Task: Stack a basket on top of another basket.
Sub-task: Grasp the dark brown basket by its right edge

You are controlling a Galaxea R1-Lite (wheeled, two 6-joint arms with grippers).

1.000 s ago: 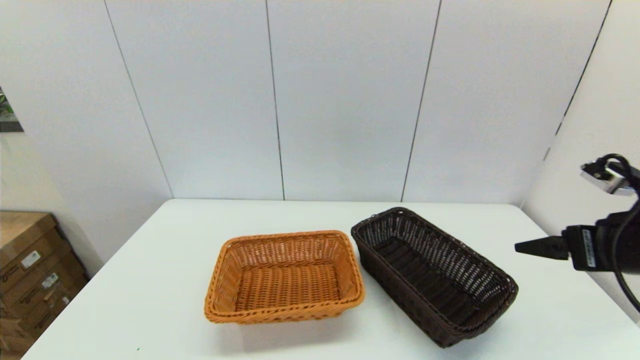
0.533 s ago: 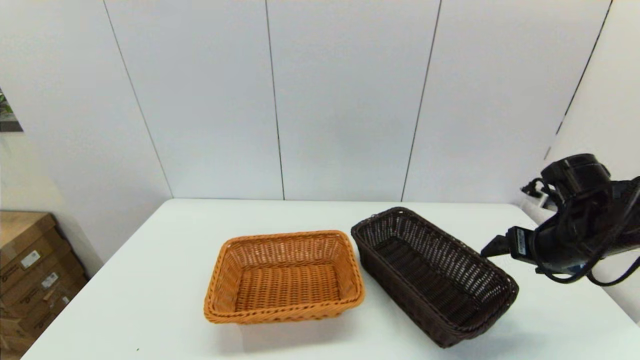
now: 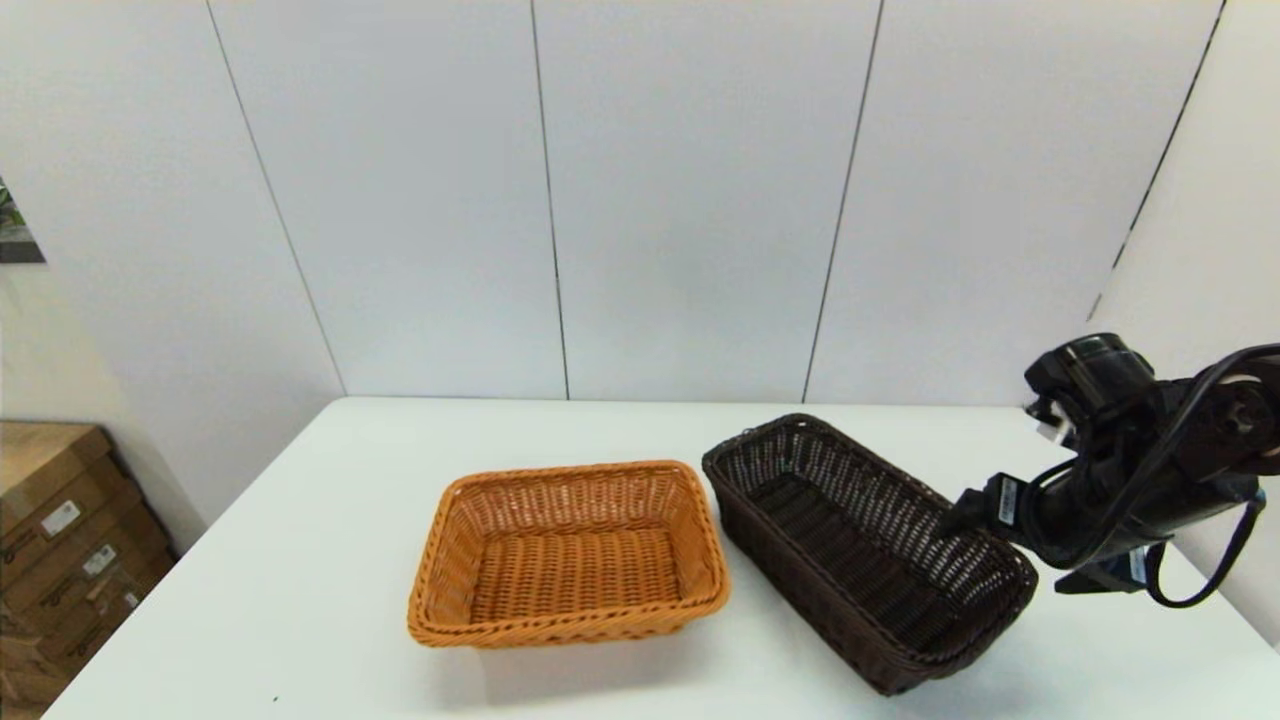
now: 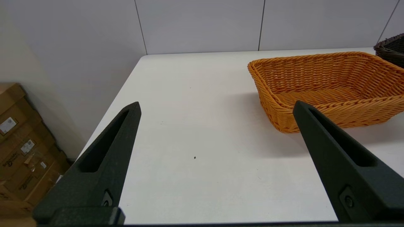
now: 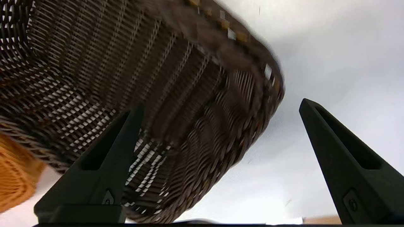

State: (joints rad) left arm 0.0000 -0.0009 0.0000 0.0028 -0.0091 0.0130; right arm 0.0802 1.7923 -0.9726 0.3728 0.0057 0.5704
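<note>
On the white bench (image 3: 300, 560) stand two woven baskets, both hollow with nothing lying in them. One dark brown basket (image 3: 865, 550) sits toward the right edge, turned at a slant so that one short end points to the far edge and the other to the near right corner. One orange-tan basket (image 3: 568, 552) sits near the middle, just beside the dark one at their far corners, though whether the rims touch cannot be told.

Two pincers show. The right gripper (image 5: 221, 104) reaches in from the right edge at the dark basket's long right-hand rim, with its tip at or just over that rim. Its fingers (image 5: 104, 164) are spread wide, one of them before the basket's inside and the other out over bare bench, so the rim runs between them; they pinch nothing.

The left gripper (image 4: 216, 105) hangs over the bench's left part, fingers spread wide and holding nothing, with the orange-tan basket (image 4: 325, 85) ahead of it, apart from its fingers.
</note>
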